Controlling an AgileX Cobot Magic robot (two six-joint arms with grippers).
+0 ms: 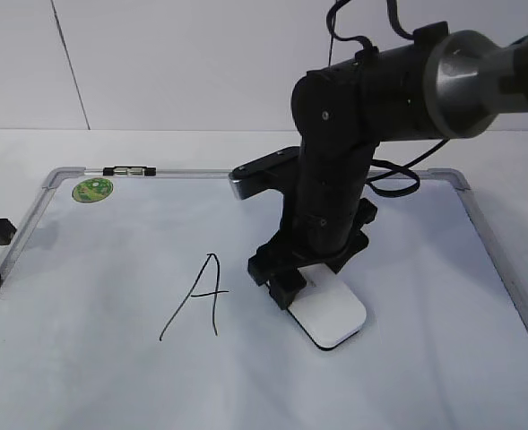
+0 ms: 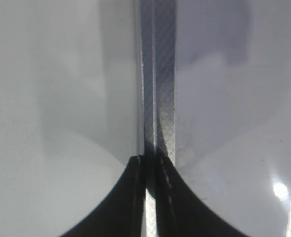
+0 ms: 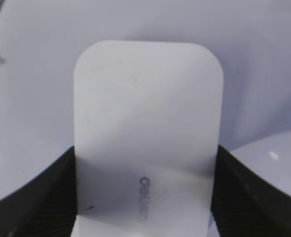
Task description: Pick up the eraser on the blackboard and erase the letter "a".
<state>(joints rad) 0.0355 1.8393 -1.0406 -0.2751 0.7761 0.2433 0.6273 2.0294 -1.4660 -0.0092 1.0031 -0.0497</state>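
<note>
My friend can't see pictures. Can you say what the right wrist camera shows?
A white eraser with grey "deli" lettering sits between the right gripper's two black fingers, which press its sides. The white blackboard lies underneath.

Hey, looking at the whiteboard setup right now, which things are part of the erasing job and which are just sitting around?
Part of the job:
- eraser, between the right gripper fingers
- blackboard
- capital "A", the letter to erase
- left gripper, shut and steadying the board at the left frame

Just sitting around:
- marker on the top frame
- green sticker
</note>
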